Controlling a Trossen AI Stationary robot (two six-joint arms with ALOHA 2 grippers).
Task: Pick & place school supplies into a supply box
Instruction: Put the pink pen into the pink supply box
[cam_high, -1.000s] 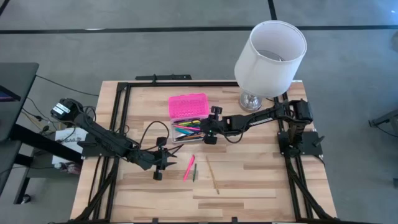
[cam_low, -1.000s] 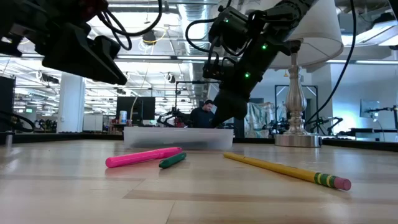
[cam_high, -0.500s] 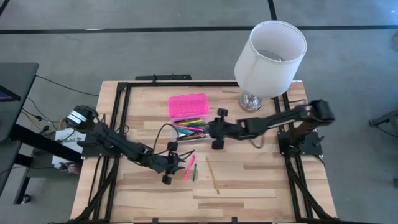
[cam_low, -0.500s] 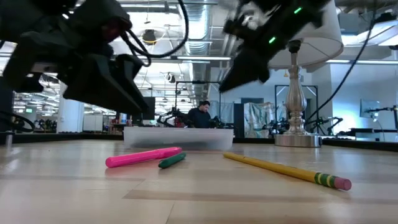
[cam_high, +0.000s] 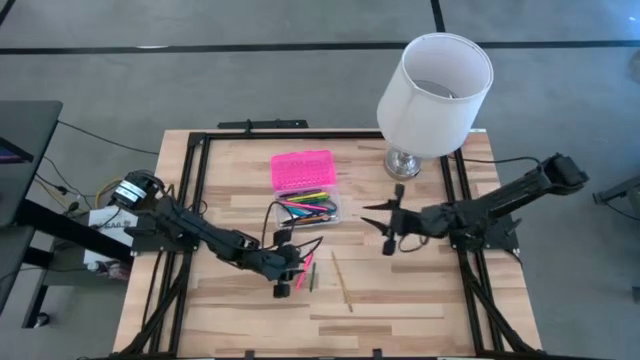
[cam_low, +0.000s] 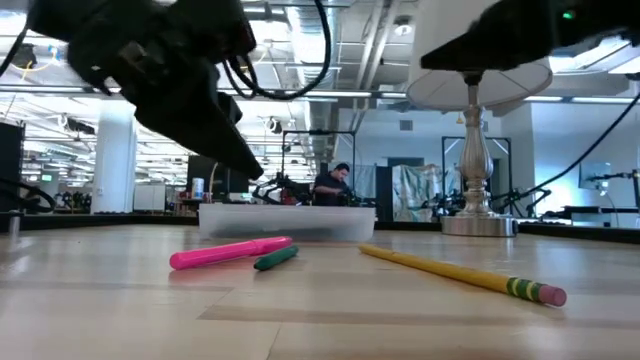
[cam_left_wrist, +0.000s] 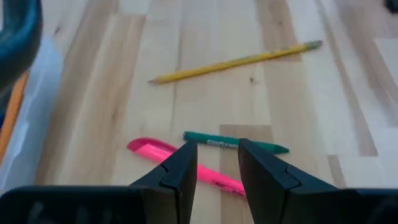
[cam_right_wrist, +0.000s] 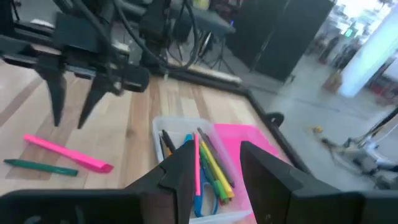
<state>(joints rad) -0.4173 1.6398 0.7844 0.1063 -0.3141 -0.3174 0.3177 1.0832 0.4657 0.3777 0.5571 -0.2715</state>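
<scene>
Just beneath left end effector (cam_left_wrist: 216, 163) — fingers parted, empty — pink marker (cam_left_wrist: 186, 165), green pen (cam_left_wrist: 235, 142) beside.

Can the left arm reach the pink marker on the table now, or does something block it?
Probably yes. The left tool hangs open right above the pink marker, with nothing between them. The green pen lies close beside the marker, so the fingers might touch it on the way down.
</scene>
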